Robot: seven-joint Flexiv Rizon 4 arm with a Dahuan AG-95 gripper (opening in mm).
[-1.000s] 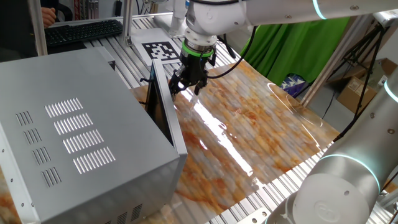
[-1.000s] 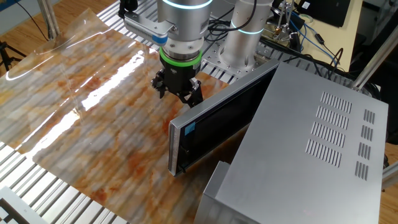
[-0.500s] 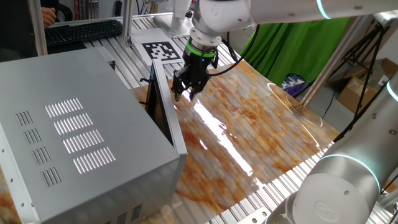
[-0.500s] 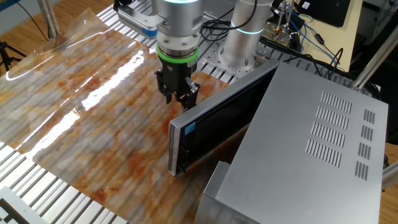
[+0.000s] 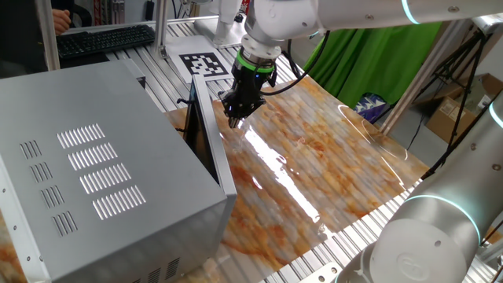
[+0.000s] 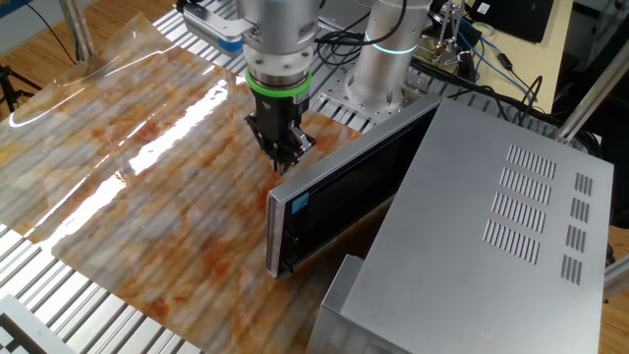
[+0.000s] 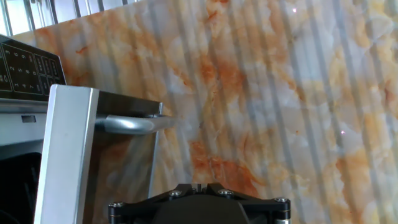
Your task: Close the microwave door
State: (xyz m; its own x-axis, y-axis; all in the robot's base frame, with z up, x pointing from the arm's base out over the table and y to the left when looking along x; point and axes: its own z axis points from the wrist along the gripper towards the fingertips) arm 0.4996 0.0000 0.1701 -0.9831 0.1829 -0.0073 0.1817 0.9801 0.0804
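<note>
The microwave (image 5: pixel 86 165) is a big silver-grey box with vent slots; it also shows in the other fixed view (image 6: pixel 472 226). The microwave door (image 5: pixel 206 130) stands ajar, its dark glass inner face towards the cavity (image 6: pixel 344 192). In the hand view I see the door's free edge (image 7: pixel 65 149) and its silver handle (image 7: pixel 134 123), with the control panel (image 7: pixel 28 65) behind. My gripper (image 5: pixel 236 119) is shut and empty, pointing down just outside the door's free end (image 6: pixel 282 165). Its jaws meet at the bottom of the hand view (image 7: pixel 199 185).
The table is covered by a glossy orange-marbled sheet (image 5: pixel 314 149). A keyboard (image 5: pixel 106 39) and a black-and-white marker tag (image 5: pixel 203 63) lie at the back. A green cloth (image 5: pixel 369 47) hangs behind. A second arm's base (image 5: pixel 424 236) stands at the front right.
The fingers have closed from spread to shut. The gripper has turned a little.
</note>
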